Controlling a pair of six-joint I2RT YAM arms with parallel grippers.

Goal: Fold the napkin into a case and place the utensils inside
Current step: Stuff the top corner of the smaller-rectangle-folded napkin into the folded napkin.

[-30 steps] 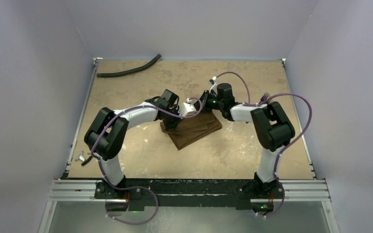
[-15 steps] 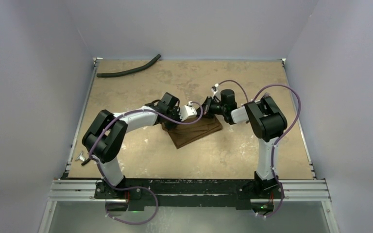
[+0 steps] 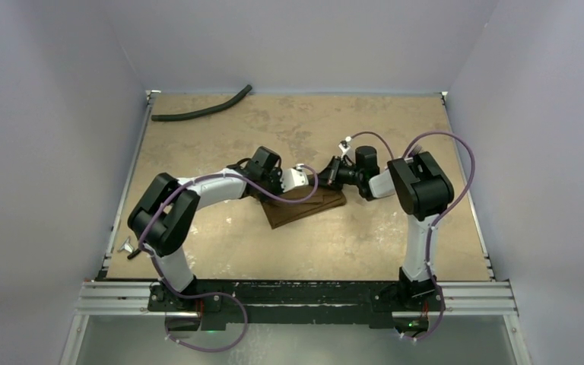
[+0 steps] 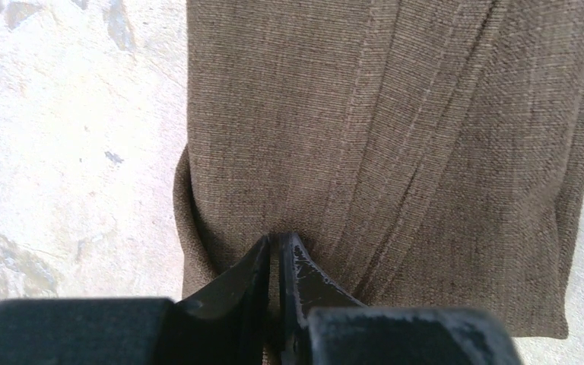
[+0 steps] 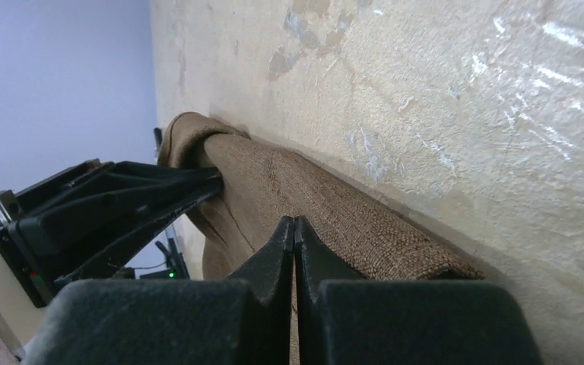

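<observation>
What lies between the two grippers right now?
Only the napkin: in the right wrist view its raised fold runs from the left gripper to the right gripper.

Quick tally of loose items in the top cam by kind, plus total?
napkin: 1
black hose: 1
small metal piece at the left table edge: 1
utensils: 0 in view
Total: 3

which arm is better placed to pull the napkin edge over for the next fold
Left, probably: the left gripper is shut on an edge of the napkin, which lies squarely ahead of it. The right gripper pinches it too, but side-on near one end.
</observation>
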